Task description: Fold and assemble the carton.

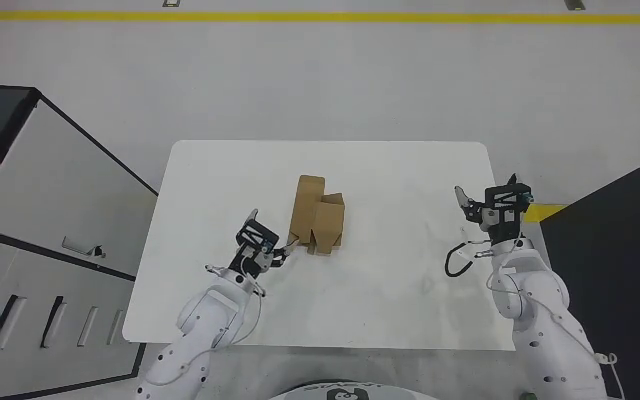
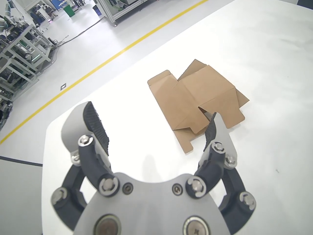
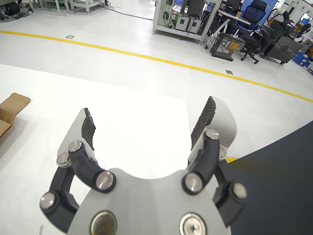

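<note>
Black-padded, the left gripper (image 2: 151, 113) is held spread at the near edge of the brown cardboard carton (image 1: 318, 215); contact cannot be confirmed. The carton is found near the middle of the white table (image 1: 400, 300), partly opened up, with nothing tucked, so assembly is judged barely begun. The right gripper (image 3: 148, 108) is held spread, well apart from the carton, over the table's right edge.

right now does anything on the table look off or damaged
Nothing stands out. The carton stands partly opened up, not yet closed, in the middle of the table, flaps loose, with no tears or crushing visible.
</note>
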{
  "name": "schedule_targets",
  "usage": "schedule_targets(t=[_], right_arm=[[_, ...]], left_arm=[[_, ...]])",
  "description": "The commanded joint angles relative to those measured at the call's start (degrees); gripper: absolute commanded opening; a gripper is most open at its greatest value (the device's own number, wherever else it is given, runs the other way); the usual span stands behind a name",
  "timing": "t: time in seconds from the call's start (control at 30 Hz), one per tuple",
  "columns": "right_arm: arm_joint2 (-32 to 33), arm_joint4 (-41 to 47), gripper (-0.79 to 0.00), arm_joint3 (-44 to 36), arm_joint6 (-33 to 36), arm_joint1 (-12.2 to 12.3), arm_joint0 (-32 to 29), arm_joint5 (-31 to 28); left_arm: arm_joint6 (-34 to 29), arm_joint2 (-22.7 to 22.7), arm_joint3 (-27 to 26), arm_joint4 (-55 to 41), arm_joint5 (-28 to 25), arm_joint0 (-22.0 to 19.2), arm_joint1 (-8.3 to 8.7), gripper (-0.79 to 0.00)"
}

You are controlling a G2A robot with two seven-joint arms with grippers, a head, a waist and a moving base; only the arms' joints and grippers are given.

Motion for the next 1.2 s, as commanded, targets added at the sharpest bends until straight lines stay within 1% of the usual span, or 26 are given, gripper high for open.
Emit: schedule_targets(t=[0.0,0.13,0.4,0.47,0.53,0.63,0.73,0.93,1.0,1.03,1.17], right_arm=[[0.00,0.00,0.000,0.00,0.00,0.00,0.00,0.00],[0.00,0.00,0.000,0.00,0.00,0.00,0.00,0.00],[0.00,0.00,0.000,0.00,0.00,0.00,0.00,0.00],[0.00,0.00,0.000,0.00,0.00,0.00,0.00,0.00],[0.00,0.00,0.000,0.00,0.00,0.00,0.00,0.00],[0.00,0.00,0.000,0.00,0.00,0.00,0.00,0.00],[0.00,0.00,0.000,0.00,0.00,0.00,0.00,0.00],[0.00,0.00,0.000,0.00,0.00,0.00,0.00,0.00],[0.00,0.00,0.000,0.00,0.00,0.00,0.00,0.00],[0.00,0.00,0.000,0.00,0.00,0.00,0.00,0.00],[0.00,0.00,0.000,0.00,0.00,0.00,0.00,0.00]], left_arm=[[-0.38,2.54,0.50,2.66,0.25,-0.50,-0.23,0.000],[-1.76,6.78,2.45,7.38,4.77,-2.77,-1.03,0.000],[-1.76,6.78,2.45,7.38,4.77,-2.77,-1.03,0.000],[-4.14,7.56,3.98,15.00,5.62,-3.40,-0.88,0.000],[-5.82,9.39,4.36,16.76,6.89,-3.93,-1.26,0.000],[-8.05,11.46,6.66,20.72,9.07,-5.74,-1.78,0.000],[-10.87,12.42,7.81,26.26,13.08,-7.29,-2.16,0.000],[-10.87,12.42,7.81,26.26,13.08,-7.29,-2.16,0.000],[-8.68,12.90,8.60,28.43,11.04,-7.51,-2.00,0.000],[-8.49,13.04,8.63,27.83,11.06,-7.32,-2.07,0.000],[-10.78,14.80,9.31,33.53,11.82,-7.60,-2.36,0.000]])
